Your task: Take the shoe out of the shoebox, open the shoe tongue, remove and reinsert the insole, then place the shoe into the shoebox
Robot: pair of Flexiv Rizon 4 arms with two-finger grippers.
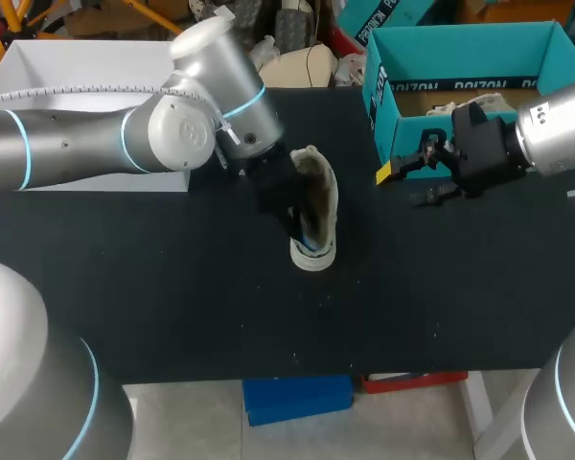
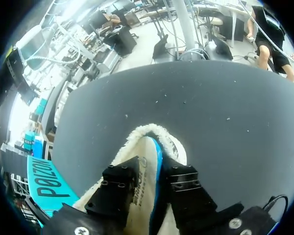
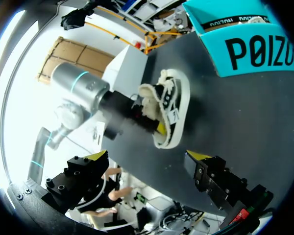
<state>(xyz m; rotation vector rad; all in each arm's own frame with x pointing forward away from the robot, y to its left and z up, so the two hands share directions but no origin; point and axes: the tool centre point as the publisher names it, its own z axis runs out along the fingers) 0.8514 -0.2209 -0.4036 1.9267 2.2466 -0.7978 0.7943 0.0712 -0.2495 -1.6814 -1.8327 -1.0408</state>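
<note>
Two arms work over a black table [image 1: 172, 287], where a fleece-lined shoe [image 1: 318, 206] lies in the middle, out of the teal shoebox [image 1: 402, 105] and well apart from it. The left gripper [image 2: 154, 181] is sunk into the shoe's opening with the blue-edged insole [image 2: 146, 152] between its fingers. The right gripper [image 3: 149, 156] hangs released and empty near the shoebox's front wall, touching nothing. With no brace on the shoe, a push or pull from the left arm could likely slide or tip it, and the insole could buckle rather than seat flat
</note>
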